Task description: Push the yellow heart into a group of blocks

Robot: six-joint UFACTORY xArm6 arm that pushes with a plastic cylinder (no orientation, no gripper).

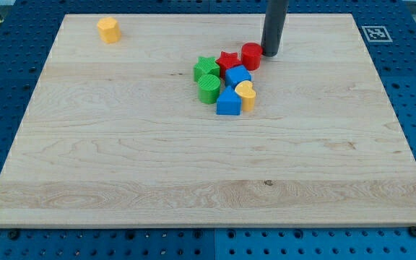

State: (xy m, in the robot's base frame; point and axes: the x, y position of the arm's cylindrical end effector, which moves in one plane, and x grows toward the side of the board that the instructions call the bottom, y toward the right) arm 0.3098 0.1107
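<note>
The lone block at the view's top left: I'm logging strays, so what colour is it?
Yellow, clearest in the camera view, its only view.

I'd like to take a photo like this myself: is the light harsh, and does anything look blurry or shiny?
Camera view: soft, even light; the blocks, such as the yellow heart and yellow hexagonal block, cast only faint, short shadows on the wooden board. Camera view: no glare; my tip looks sharp, without motion blur.

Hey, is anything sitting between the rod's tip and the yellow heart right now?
Yes. My tip touches the red cylinder; the blue block lies between that and the yellow heart, already against the group.
</note>
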